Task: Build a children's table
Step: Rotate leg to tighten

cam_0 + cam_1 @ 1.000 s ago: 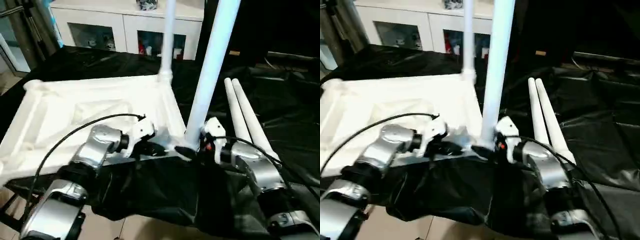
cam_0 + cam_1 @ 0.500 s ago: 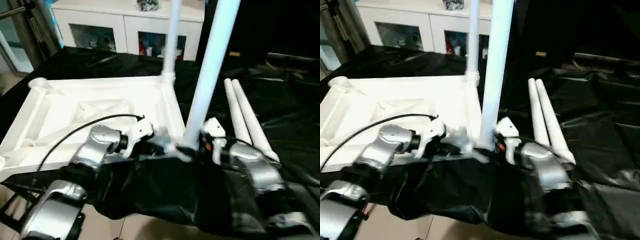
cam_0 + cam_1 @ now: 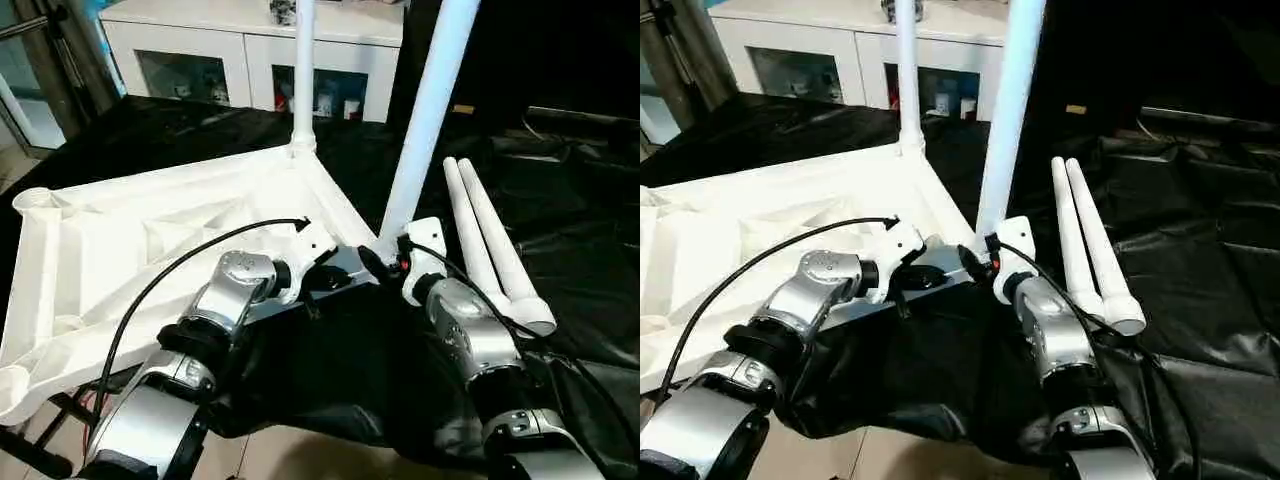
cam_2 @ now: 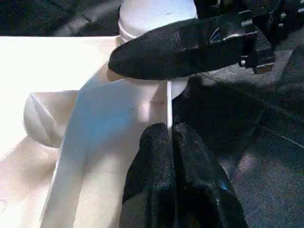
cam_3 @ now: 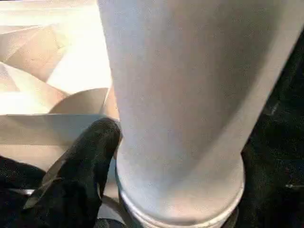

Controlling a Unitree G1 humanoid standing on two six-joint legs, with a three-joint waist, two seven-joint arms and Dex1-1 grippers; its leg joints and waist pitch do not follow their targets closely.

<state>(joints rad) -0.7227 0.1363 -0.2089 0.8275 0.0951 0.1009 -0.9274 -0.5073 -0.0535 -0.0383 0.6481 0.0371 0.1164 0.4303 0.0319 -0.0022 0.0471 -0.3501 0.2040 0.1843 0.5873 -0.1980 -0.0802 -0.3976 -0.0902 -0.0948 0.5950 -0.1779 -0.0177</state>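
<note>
At the near corner of the black-draped table [image 3: 560, 200], the left gripper [image 3: 325, 281], jaws pressed together, pinches the thin rim of the upturned white ribbed plastic tabletop [image 3: 150, 240]. The right gripper [image 3: 378, 262], jaws spread, straddles the upright white tapered tubular leg [image 3: 425, 110] at its socket. Light, stiff and slick plastic, likely; grip low. Farther right lie two spare white legs [image 3: 490, 240].

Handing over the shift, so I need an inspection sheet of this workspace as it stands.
Surface: black sheet over the bench.
Job's things: tabletop upside down; two legs upright in corner sockets, near leg, far leg; two spare legs lying alongside.
Clutter: nothing seen.
Grippers: left gripper shut, at the tabletop's rim; right gripper at the near leg's base.
Cables: black cable looping over the left forearm.
Surroundings: white cabinet behind.
</note>
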